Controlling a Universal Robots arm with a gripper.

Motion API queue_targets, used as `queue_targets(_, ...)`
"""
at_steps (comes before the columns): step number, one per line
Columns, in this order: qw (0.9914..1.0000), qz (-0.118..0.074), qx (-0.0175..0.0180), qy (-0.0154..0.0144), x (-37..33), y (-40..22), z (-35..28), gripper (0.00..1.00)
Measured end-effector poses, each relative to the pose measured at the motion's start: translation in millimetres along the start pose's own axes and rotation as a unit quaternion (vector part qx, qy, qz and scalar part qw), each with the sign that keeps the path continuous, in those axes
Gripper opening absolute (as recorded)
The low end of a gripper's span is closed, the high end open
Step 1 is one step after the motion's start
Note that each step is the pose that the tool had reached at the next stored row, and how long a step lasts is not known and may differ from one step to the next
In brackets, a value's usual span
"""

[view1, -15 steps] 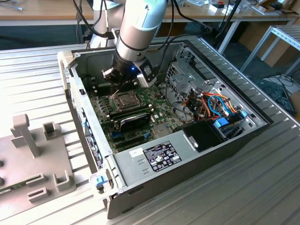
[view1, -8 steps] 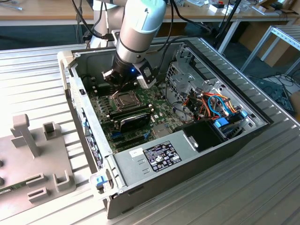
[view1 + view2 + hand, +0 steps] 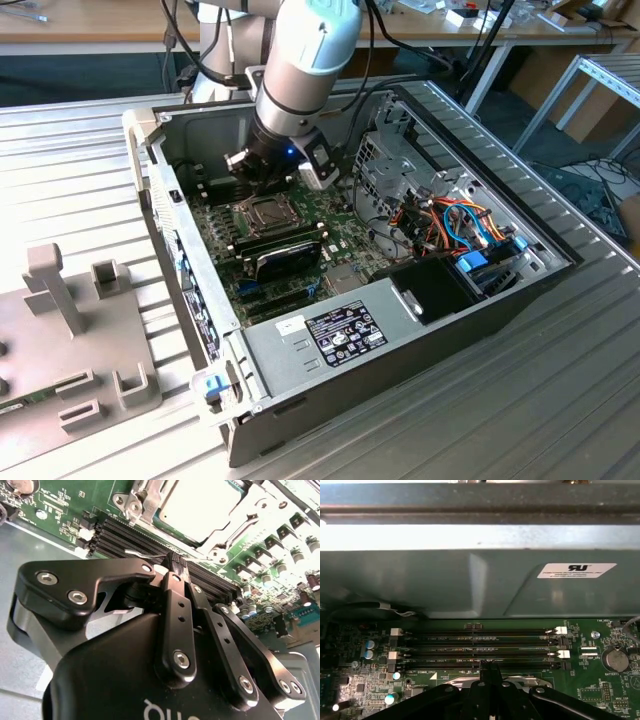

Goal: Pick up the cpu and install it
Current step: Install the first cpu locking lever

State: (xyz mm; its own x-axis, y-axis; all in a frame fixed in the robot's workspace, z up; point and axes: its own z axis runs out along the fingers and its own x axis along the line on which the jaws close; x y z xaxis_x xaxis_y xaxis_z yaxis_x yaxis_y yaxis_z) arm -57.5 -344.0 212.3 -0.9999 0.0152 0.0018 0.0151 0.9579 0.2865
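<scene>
Black gripper point(image 3: 174, 562) clenched on nothing, tips just over the memory slots point(image 3: 125, 532).

Its fingers are pressed together with nothing between them, hanging close above the memory slots in both wrist views point(image 3: 487, 666). The cpu point(image 3: 200, 507) already lies in its socket just beyond these slots, its silver top showing inside the metal socket frame point(image 3: 142, 500). On the slots' other side stands the grey case wall point(image 3: 420, 580). I judge the placing step done, though I cannot tell if the frame is latched. Any further move calls for small, careful travel, because slots and frame are so near the tips.
</scene>
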Motion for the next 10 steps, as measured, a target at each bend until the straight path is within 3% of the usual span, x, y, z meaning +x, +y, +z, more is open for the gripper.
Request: queue_targets(10, 1.00000, 0.000, 0.0021, -0.0001, -7.3, -0.1, 1.6, 0.11)
